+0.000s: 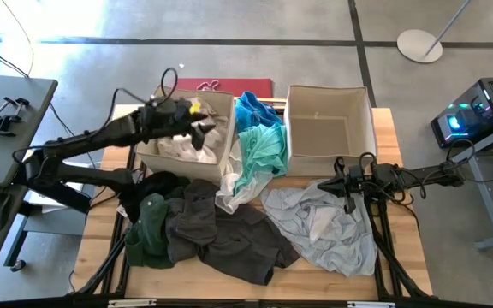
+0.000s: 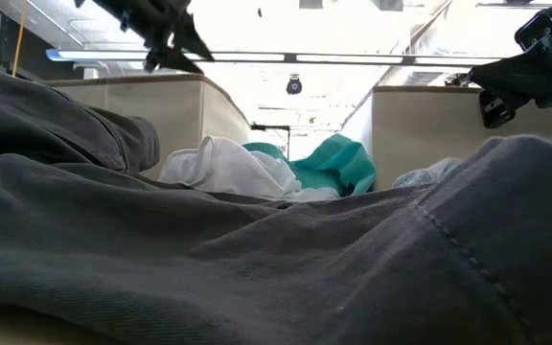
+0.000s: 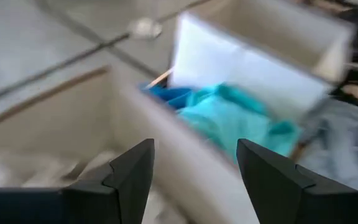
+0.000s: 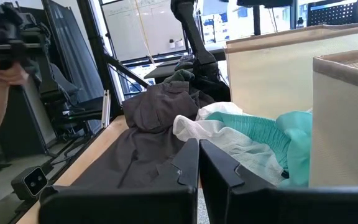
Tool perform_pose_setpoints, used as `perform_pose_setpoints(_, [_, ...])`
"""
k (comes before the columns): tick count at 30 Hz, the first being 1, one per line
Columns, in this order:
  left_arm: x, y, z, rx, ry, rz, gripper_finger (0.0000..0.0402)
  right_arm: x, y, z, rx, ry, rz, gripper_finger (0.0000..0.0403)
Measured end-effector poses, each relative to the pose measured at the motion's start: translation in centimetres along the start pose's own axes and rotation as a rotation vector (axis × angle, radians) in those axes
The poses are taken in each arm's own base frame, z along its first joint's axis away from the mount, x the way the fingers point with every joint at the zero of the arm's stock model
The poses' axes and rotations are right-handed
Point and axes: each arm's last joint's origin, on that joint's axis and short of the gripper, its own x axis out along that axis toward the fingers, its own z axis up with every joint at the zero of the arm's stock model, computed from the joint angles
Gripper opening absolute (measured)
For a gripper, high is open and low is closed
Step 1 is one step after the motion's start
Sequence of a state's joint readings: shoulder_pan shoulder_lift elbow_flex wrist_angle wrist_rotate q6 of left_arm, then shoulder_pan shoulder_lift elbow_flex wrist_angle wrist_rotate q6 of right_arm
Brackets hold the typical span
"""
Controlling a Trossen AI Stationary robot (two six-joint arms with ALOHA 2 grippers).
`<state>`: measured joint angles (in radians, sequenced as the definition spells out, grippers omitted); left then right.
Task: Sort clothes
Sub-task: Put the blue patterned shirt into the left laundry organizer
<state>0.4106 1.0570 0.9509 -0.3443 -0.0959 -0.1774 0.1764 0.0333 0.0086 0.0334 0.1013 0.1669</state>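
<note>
Over the left bin [image 1: 148, 147] the left pincer [image 1: 197, 128] hangs with its fingers [image 3: 131, 176] apart and nothing between them, just above the pale garments [image 1: 178, 147] lying inside that bin. My reading is that a drop into the bin is the step in hand (a judgement, not a thing seen), and doing it well means lifting straight up clear of the bin's wall before swinging back, so no cloth snags and trails out. Outward from there, a teal garment [image 1: 262, 147] and a bright blue one [image 1: 251, 108] drape between the two bins, and the right bin [image 1: 296, 128] looks bare inside. Charcoal clothes [image 1: 229, 235], a dark green piece [image 1: 151, 224] and a pale grey one [image 1: 323, 224] lie heaped on the desk [image 1: 101, 252]. Fingers together, the right pincer [image 1: 347, 202] waits above the grey one.
</note>
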Motion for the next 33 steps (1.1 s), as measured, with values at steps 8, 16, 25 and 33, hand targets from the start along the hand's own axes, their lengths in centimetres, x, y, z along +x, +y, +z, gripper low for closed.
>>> perform_pose_setpoints(8, [-0.1, -6.5, -3.0, 0.149, -0.198, -0.233, 0.0218, 0.0, 0.0, 0.0, 0.000, 0.000, 0.000, 0.0000])
perform_pose_setpoints(16, [0.3, -10.1, -5.9, 0.270, -0.309, -0.382, 0.0218, 0.0, 0.0, 0.4, 0.006, -0.040, -0.005, 0.0000])
perform_pose_setpoints(25, [1.8, -11.3, -6.6, 0.264, -0.325, -0.366, 0.0218, -0.7, 0.6, 3.5, 0.214, -0.354, 0.130, 0.0000])
perform_pose_setpoints(33, [2.5, -11.7, -6.9, 0.260, -0.333, -0.364, 0.0218, -1.0, 1.9, 5.8, 0.119, -0.425, 0.307, 0.0000])
